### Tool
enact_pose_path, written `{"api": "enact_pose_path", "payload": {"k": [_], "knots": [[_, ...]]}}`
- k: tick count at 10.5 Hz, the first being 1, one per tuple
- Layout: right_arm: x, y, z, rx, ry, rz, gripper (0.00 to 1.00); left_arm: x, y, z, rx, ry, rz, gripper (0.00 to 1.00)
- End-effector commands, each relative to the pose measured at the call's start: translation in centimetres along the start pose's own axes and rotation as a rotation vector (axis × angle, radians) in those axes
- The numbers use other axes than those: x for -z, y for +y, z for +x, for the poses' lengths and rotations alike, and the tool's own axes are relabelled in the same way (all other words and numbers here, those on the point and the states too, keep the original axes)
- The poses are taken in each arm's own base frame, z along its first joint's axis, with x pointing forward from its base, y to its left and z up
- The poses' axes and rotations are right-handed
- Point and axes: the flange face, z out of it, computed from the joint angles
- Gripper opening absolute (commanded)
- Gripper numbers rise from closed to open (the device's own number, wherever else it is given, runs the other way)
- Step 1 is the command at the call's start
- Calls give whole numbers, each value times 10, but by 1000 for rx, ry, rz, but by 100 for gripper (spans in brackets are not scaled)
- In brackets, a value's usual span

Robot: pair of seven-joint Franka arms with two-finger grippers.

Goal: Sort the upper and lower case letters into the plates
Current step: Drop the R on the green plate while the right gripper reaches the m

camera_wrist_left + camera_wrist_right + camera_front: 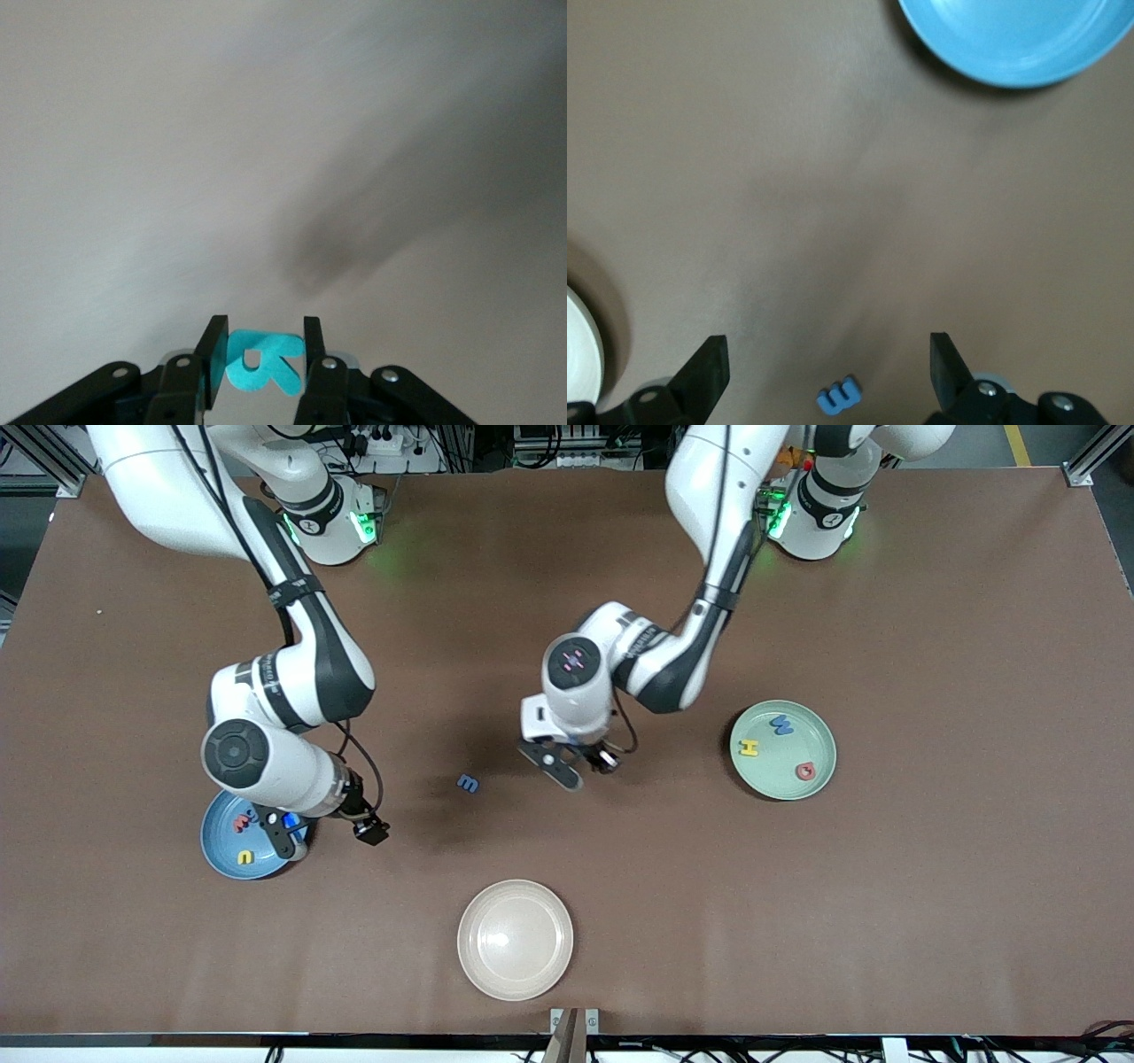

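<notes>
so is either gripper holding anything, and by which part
The left gripper pinches a teal letter by its side edges; the right gripper is open and holds nothing.

A wide brown counter (930,912) fills nearly everything, its matte surface catching soft shadows near the middle. Along its top edge run aluminium frame rails (1097,460) at the corners, a power strip (383,441) with tangled cables, and green light glowing on the white arm bases.
</notes>
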Motion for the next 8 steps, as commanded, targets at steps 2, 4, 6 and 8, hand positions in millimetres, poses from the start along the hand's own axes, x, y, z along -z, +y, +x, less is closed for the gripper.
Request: {"api": "enact_pose_path", "payload": {"k": [2,4,6,8], "knots": [[-12,-9,-27,-94,5,-14,100,9,-149,-83,-198,-86,-85,30],[-39,-14,-51,-151,18,-46,100,-10,-193,-144,-237,-127,-153,30],[-59,-22,-71,-237,38,-17,100,-24,-176,-189,-174,-168,-203,30],[-84,-26,-99,-283,72,-27,100,-37,-175,-210,-139,-190,-219,71]]}}
